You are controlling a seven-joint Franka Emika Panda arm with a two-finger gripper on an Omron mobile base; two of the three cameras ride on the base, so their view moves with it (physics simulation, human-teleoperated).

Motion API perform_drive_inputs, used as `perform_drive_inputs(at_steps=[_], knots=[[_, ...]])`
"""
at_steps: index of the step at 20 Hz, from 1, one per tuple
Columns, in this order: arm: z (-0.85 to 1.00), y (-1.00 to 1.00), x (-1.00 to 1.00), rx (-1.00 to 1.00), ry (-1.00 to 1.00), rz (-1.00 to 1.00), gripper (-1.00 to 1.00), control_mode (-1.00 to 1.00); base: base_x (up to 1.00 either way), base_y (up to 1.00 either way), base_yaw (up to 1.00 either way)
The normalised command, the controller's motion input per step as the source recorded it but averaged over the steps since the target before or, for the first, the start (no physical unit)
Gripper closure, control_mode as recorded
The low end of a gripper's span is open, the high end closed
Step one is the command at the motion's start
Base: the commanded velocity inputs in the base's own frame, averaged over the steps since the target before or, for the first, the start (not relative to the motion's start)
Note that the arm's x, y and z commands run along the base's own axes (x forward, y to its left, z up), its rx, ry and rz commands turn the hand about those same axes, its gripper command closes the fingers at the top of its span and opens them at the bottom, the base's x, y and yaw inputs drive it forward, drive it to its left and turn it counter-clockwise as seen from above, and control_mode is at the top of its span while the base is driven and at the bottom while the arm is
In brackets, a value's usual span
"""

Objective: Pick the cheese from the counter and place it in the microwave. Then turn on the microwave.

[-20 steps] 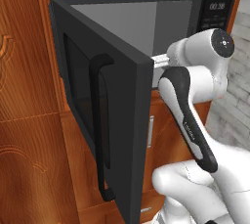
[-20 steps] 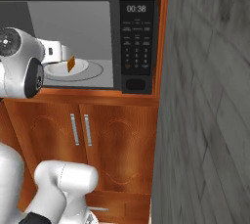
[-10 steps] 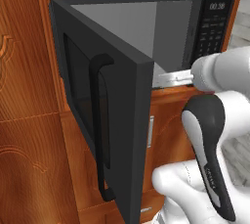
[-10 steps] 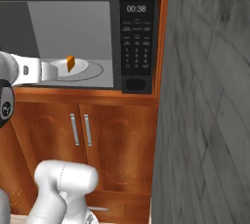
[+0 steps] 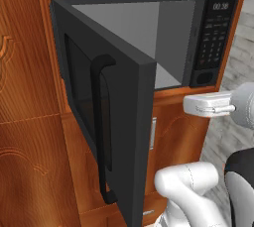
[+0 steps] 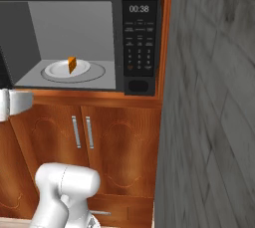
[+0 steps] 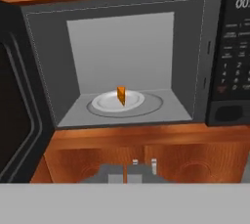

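Now the hand (image 7: 144, 163) has drawn back out of the microwave (image 6: 84, 43): a second ago the arm reached into the cavity with the cheese at its tip, half a second ago it was pulling away, and at this moment it sits outside and below the opening, in front of the wooden cabinet doors (image 6: 82, 137). The cheese (image 6: 72, 64) has stayed behind, upright on the white plate (image 6: 60, 68) in the middle of the turntable, apart from the hand. Nothing sits between the fingertips (image 7: 154, 162), which in the hand view stand close together; they are small and low in that view, so whether they are fully clenched I cannot tell. The microwave door (image 5: 106, 127) stands swung wide open to the left, as before. The display on the button panel (image 6: 139, 38) reads 00:38; the key labels beneath are too small to read.
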Motion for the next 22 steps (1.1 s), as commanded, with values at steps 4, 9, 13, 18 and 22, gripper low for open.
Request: perform_drive_inputs(at_steps=[4, 9, 13, 18, 22], knots=[[0.21, 0.08, -1.0, 0.02, -0.17, 0.0, 1.0, -1.0, 0.0, 0.0, 0.0], [0.18, 0.02, -1.0, 0.0, -0.13, -0.03, 1.0, -1.0, 0.0, 0.0, 0.0], [0.11, 0.01, -0.92, 0.0, -0.09, -0.02, 1.0, -1.0, 0.0, 0.0, 0.0], [0.0, 0.04, -0.57, 0.0, -0.13, -0.04, 1.0, -1.0, 0.0, 0.0, 0.0], [0.0, 0.18, -0.07, 0.0, -0.15, -0.05, 1.0, -1.0, 0.0, 0.0, 0.0]])
